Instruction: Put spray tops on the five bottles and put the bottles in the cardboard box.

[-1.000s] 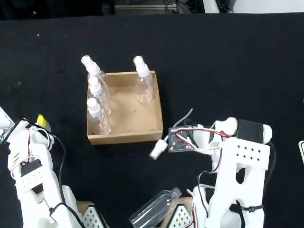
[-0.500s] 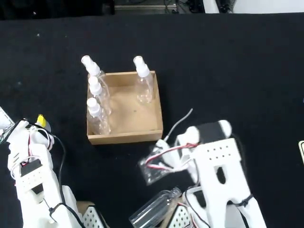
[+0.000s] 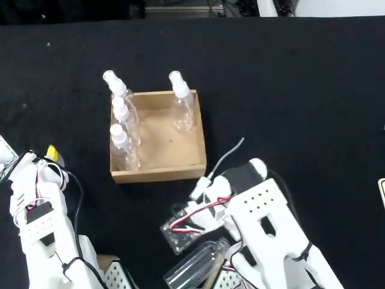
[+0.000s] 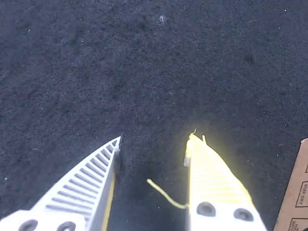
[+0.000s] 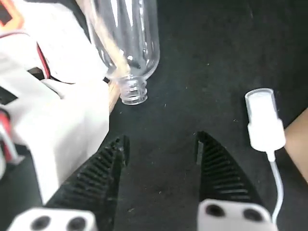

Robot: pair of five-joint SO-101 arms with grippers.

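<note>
The cardboard box (image 3: 159, 174) holds several clear bottles with white spray tops: three along its left wall (image 3: 123, 135) and one at the back right (image 3: 182, 105). An uncapped clear bottle (image 3: 194, 266) (image 5: 126, 38) lies on the black cloth at the front, between the arm bases. A loose spray top (image 3: 201, 188) (image 5: 263, 120) with its thin tube lies by the box's front right corner. My right gripper (image 5: 160, 144) is open and empty just above the cloth, between the bottle's neck and the spray top. My left gripper (image 4: 154, 142) is open and empty over bare cloth, left of the box.
The right arm (image 3: 264, 223) stretches from the front right toward the lying bottle. The left arm (image 3: 36, 205) stands at the front left. A corner of the box (image 4: 294, 192) shows beside the left gripper. Black cloth covers the table.
The right arm has swung from beside the box's front right corner toward the front, lowering its gripper near the lying bottle's neck. The spray top, the bottles and the left arm have not moved.
</note>
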